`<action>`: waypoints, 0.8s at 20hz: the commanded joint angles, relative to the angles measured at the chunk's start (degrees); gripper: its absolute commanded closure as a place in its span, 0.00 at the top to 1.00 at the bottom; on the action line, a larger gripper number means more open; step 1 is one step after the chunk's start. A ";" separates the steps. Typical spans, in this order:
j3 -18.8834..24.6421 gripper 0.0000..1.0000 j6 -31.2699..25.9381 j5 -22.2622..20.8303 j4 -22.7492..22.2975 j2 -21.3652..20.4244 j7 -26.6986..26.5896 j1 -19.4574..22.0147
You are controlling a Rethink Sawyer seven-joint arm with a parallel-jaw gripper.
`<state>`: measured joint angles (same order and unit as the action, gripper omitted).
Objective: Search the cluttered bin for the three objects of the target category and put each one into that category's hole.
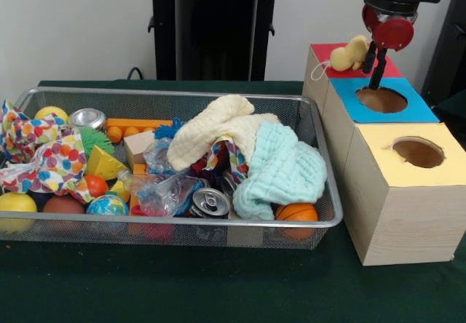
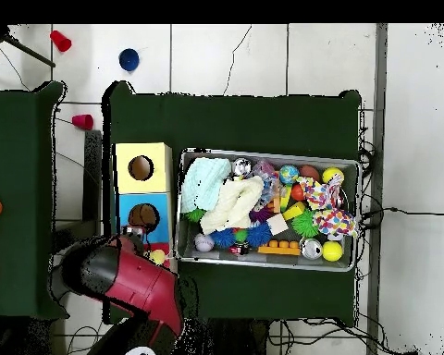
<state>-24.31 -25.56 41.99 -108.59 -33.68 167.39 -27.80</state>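
A pale yellow plush toy (image 1: 348, 54) with a white tag loop sits at the red-topped box (image 1: 320, 52), touching the right side of my gripper (image 1: 376, 81). The toy rests on the box and does not hang from the gripper. The gripper hangs over the far rim of the round hole (image 1: 381, 100) in the blue-topped box (image 1: 415, 110). In the overhead view the toy (image 2: 156, 256) shows beside the gripper (image 2: 131, 242), just past the blue box's hole (image 2: 143, 216). The wire mesh bin (image 1: 182, 94) is full of clutter, and no other plush toy shows in it.
The yellow-topped box (image 1: 378, 152) stands nearest the camera, with its own hole (image 1: 418, 152). In the bin lie a cream cloth (image 1: 207, 130), a mint cloth (image 1: 284, 166), a spotted cloth (image 1: 44, 159), cans, balls and blocks. The bin (image 2: 263, 153) lies beside the boxes.
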 commanded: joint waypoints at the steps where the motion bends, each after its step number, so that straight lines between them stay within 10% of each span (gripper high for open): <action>1: 5.24 1.00 0.77 2.73 -2.90 0.52 11.33 1.77; 10: 11.05 1.00 4.27 6.59 -4.00 -3.33 7.21 6.71; 16: 3.84 1.00 -3.28 0.18 4.03 -3.61 5.95 8.94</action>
<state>-21.53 -25.54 44.23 -108.42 -36.50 167.39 -22.35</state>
